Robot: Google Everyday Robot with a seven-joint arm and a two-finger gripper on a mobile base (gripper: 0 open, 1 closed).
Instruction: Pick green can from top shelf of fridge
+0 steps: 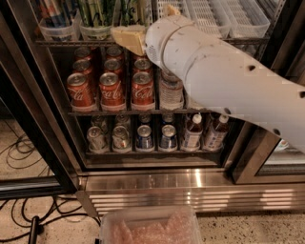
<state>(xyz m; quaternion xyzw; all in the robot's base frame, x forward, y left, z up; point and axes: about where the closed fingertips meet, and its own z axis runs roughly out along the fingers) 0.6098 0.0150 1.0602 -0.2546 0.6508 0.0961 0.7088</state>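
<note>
The fridge (157, 183) stands open in front of me. On its top shelf (57, 43), green and silvery-white cans (97, 13) stand in clear bins (95, 32) at the left. White slotted bins (240, 19) fill the right. My gripper (142, 25) is at the end of the white arm (224, 81). It is up at the top shelf, just right of the green cans and in front of another green can (129, 12). The arm hides the middle of the shelf.
Red cola cans (110, 90) and a water bottle (170, 90) fill the middle rack. Blue-and-silver cans (143, 138) and white-capped bottles (193, 133) stand on the lower rack. A black door frame (33, 105) is at the left. Cables (19, 147) lie on the floor. A clear tub (150, 226) is at the bottom.
</note>
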